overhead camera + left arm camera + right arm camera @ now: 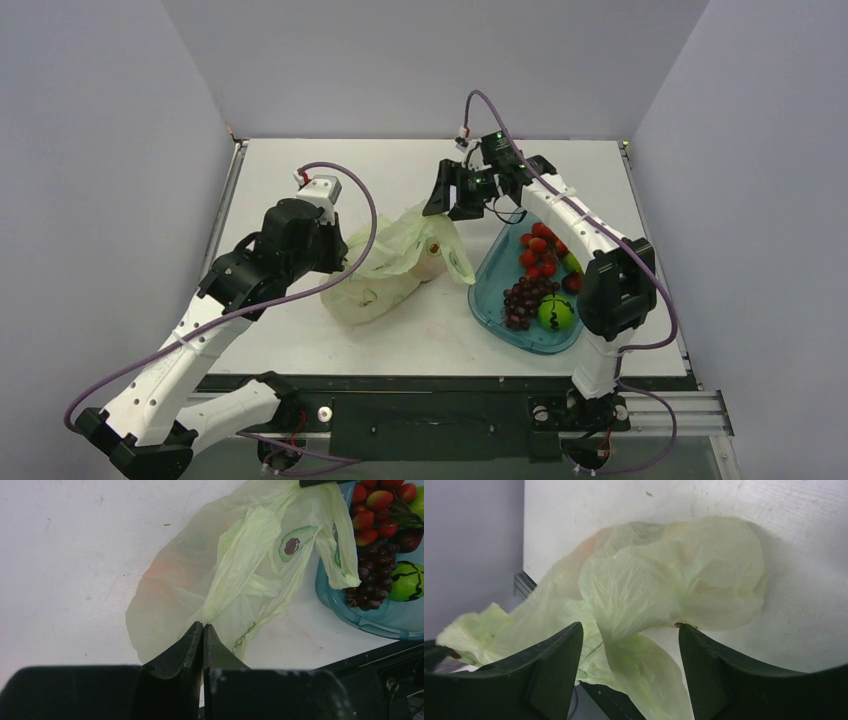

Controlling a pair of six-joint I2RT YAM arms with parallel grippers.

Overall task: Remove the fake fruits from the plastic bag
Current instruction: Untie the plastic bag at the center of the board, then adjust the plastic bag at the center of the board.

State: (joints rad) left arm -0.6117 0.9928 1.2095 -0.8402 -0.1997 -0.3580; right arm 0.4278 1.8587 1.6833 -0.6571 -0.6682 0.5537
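Observation:
The pale-green plastic bag (385,268) lies crumpled on the white table, left of the blue tray. My left gripper (338,258) is shut on a fold of the plastic bag (220,575) at its near-left side, fingertips (203,626) pinched together. My right gripper (462,200) is open above the bag's far right end. In the right wrist view a hanging fold of the bag (634,595) lies between its spread fingers (559,650), ungripped. The fake fruits are hidden inside; only an orange-red tint (159,572) shows through the film.
The blue tray (487,300) stands right of the bag and holds a dark purple grape bunch (523,298), a round green fruit (555,312) and a small red cluster (538,250). One bag handle hangs near the tray's rim (345,565). Grey walls enclose the table.

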